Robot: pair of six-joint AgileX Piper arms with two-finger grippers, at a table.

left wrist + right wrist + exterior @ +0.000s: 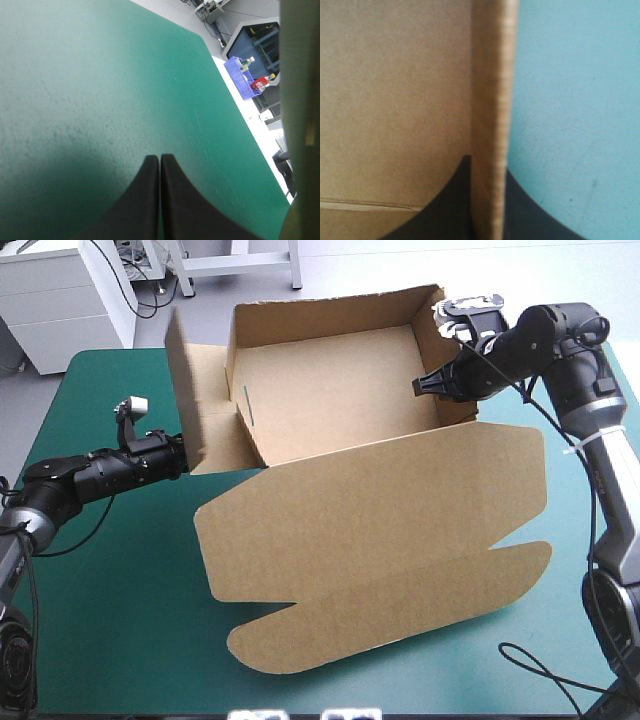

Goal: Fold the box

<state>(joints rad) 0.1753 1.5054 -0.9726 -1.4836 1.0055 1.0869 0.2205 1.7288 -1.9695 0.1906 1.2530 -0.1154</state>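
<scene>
On the teal-green cover [100,620], the box [340,390] stands part-formed: walls raised, left flap [190,390] splayed out, lid [380,520] flat. Right gripper [420,387] pinches the right wall; left gripper [160,159], pressed together, sits beside that flap. Tucking judged outstanding.

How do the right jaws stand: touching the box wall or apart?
Touching. Right wrist view: the right gripper's jaws pinch the box wall between them, no gap.

light bright, even | soft shadow on teal-green cover [55,200] beside claw [160,158]
</scene>
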